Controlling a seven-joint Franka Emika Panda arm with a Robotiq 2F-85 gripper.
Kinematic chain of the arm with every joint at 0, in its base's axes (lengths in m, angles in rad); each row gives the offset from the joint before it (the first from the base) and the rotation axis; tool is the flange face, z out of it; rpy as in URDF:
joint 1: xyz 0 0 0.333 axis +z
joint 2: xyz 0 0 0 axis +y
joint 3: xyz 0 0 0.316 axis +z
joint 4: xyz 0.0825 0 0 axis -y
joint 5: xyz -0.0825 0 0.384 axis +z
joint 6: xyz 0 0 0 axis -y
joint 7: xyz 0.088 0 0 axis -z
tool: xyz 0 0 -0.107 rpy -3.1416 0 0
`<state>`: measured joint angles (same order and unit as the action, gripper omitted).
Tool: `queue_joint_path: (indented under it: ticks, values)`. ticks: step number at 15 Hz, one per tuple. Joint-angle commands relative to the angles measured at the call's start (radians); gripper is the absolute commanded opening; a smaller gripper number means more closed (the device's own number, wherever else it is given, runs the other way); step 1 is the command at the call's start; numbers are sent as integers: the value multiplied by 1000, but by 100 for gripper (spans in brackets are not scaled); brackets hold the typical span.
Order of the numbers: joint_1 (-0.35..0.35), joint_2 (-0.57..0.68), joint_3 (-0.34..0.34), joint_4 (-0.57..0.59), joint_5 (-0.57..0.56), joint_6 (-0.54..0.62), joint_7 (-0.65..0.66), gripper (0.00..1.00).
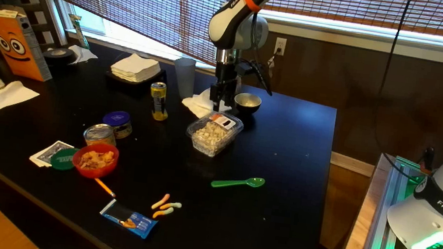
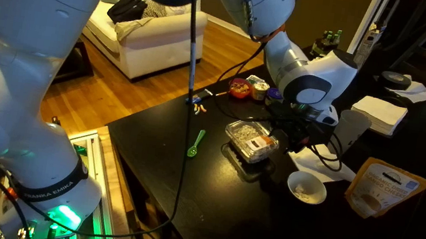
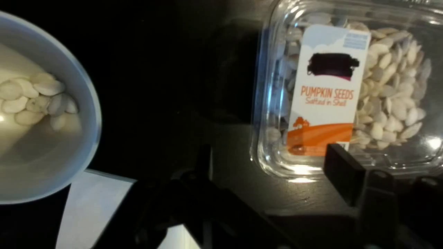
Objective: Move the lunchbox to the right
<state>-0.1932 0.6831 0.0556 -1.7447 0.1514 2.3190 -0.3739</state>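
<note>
The lunchbox is a clear plastic rectangular container with whitish pumpkin seeds and a white and orange label. It sits on the dark table in both exterior views [image 1: 214, 135] [image 2: 251, 140] and at the upper right of the wrist view [image 3: 391, 93]. My gripper [image 3: 275, 169] is open, with its fingers wide apart and nothing between them. One finger shows over the lunchbox's label edge in the wrist view; the other is off to the side over the table. In an exterior view the gripper [image 1: 222, 101] hangs just behind the lunchbox, above a napkin. Whether a finger touches the box I cannot tell.
A small bowl with seeds [image 1: 248, 102] stands beside the lunchbox, also in the wrist view [image 3: 93, 114]. A napkin [image 2: 321, 164], a grey cup [image 1: 185, 77], a can [image 1: 158, 102] and a mango bag [image 2: 386, 189] are near. A green spoon [image 1: 239, 182] lies in front.
</note>
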Motion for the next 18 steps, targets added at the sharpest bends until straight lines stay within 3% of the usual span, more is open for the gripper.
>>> queue_joint_path:
  ticks: [1,2,3,5,15,18]
  values:
    - [18,-65,-6,-79,-6,73,50,100]
    - [22,-70,-7,-86,-11,81,56,100]
    - [30,-75,-13,-95,-20,93,66,75]
    - [44,-88,-21,-114,-31,110,85,72]
    - [113,-97,-63,-156,-96,136,195,1]
    - [122,-85,-63,-163,-105,121,211,0]
